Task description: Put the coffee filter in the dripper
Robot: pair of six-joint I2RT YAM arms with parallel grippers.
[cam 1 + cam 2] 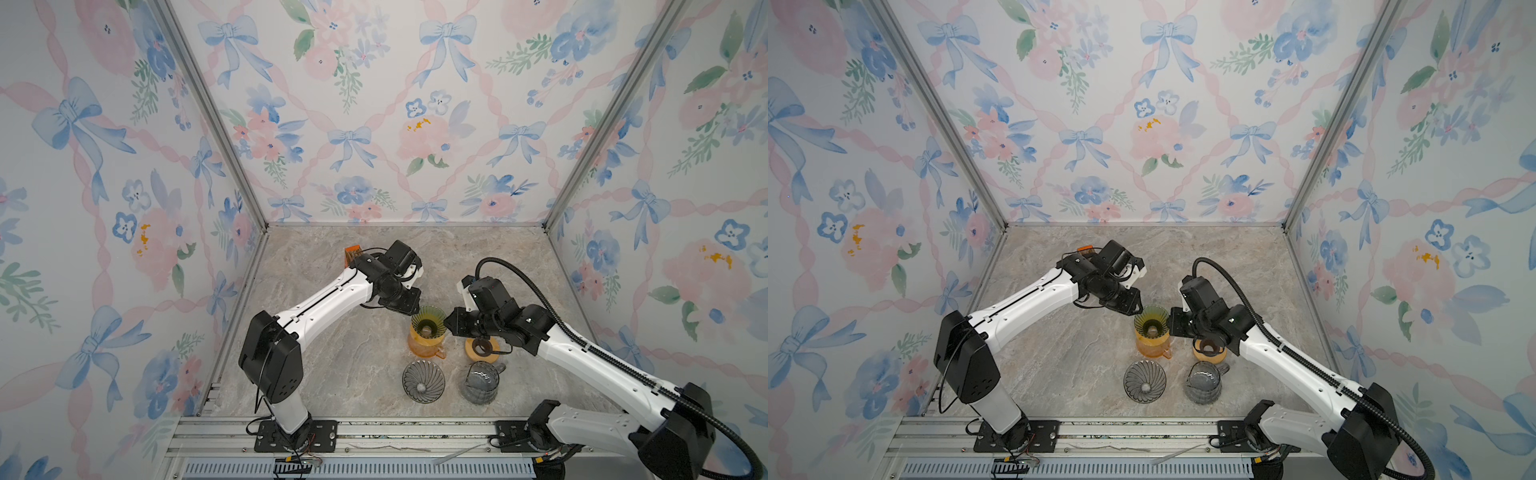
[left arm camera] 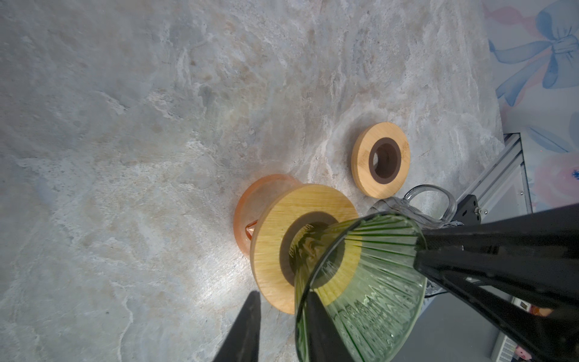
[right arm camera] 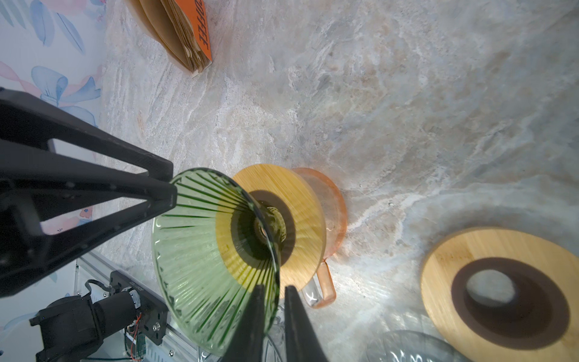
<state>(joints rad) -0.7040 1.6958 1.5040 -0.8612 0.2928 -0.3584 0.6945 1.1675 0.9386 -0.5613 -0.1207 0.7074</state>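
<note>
In both top views the green dripper (image 1: 428, 321) (image 1: 1151, 320) stands on the orange server (image 1: 420, 348). The left gripper (image 1: 417, 311) is at one side of its rim and the right gripper (image 1: 445, 322) at the opposite side. The filter pack (image 1: 353, 254) lies well beyond the dripper on the left arm's side, half hidden behind that wrist. No filter is in the dripper or in either gripper, so treat this step as seating the dripper before you fetch paper

In the left wrist view the dripper's neck drops into the wooden collar (image 2: 275, 241) that caps the server. Your left fingers (image 2: 247, 326) are partly spread astride the rim: one lies inside against the glass, the outer one stands clear of it. Don't count on that side to hold anything

In the right wrist view your right fingers (image 3: 296, 326) are nearly together, pinching the dripper's rim between them. Keep that pinch light, because ribbed glass will likely slip or twist under a hard squeeze. Check that the neck sits centred in the collar's hole and the cone rests level before you let go. Then open wide and back straight out from the rim, so you don't drag the cone off its seat. The pack (image 3: 188, 34) shows many fanned sheets, so once the dripper is steady, aim to peel off a single one
</note>
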